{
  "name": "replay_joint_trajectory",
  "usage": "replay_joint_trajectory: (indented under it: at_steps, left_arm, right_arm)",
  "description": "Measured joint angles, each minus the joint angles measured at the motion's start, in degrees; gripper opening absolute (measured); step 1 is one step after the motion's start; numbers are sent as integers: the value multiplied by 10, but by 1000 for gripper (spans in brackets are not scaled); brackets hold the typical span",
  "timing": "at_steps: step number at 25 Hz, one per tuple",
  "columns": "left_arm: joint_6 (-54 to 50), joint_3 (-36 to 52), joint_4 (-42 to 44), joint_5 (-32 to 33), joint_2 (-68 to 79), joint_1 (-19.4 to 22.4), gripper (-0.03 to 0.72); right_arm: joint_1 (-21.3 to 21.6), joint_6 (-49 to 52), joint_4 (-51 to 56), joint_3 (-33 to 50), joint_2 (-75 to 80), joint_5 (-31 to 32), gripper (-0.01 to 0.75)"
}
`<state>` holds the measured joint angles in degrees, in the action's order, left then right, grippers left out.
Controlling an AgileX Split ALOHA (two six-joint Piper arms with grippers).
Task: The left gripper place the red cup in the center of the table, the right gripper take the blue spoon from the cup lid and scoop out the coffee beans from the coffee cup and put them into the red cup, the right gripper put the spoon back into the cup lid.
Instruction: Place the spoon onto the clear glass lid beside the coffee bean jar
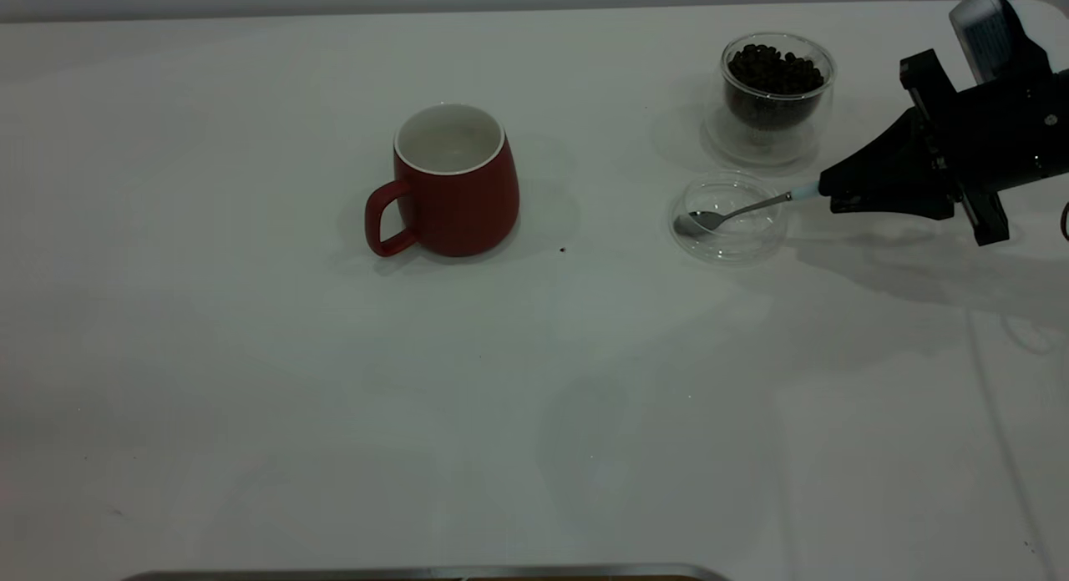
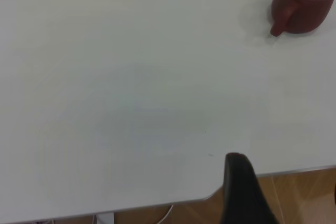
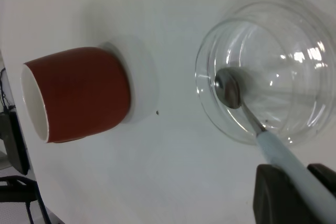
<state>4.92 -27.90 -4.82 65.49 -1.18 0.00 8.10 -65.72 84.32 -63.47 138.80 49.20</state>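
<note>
The red cup [image 1: 455,180] stands upright near the table's middle, handle toward the left; it also shows as the red cup [image 2: 304,1] and the red cup [image 3: 79,93]. The glass coffee cup [image 1: 777,84] at the back right holds dark beans. In front of it lies the clear cup lid [image 1: 731,218]. The spoon [image 1: 735,214] rests with its metal bowl in the lid [image 3: 262,77]. My right gripper [image 1: 835,193] is shut on the pale blue handle of the spoon [image 3: 273,148]. My left gripper [image 2: 286,174] hangs open over the table's edge, far from the cup.
One tiny dark speck lies on the table to the right of the red cup. A metal strip [image 1: 426,573] runs along the near edge. A thin shadow [image 1: 994,414] trails across the table at the right.
</note>
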Motion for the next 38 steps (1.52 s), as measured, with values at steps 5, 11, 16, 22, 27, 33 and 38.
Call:
replay_joint_trajectory:
  at_steps: [5, 11, 16, 22, 27, 33, 38]
  left_arm:
    - [0, 0, 0, 0, 0, 0, 471]
    - [0, 0, 0, 0, 0, 0, 471]
    - [0, 0, 0, 0, 0, 0, 471]
    - [0, 0, 0, 0, 0, 0, 471]
    - [0, 0, 0, 0, 0, 0, 471]
    - [0, 0, 0, 0, 0, 0, 471]
    - [0, 0, 0, 0, 0, 0, 471]
  right_arm:
    - [0, -1, 4, 0, 3, -7, 113]
    - [0, -1, 4, 0, 3, -7, 113]
    - [0, -1, 0, 0, 3, -13, 161]
    - [0, -3, -7, 0, 4, -28, 296]
    - [0, -3, -7, 0, 4, -28, 322]
    - [0, -3, -18, 0, 4, -28, 342]
    - [0, -3, -22, 0, 4, -28, 440]
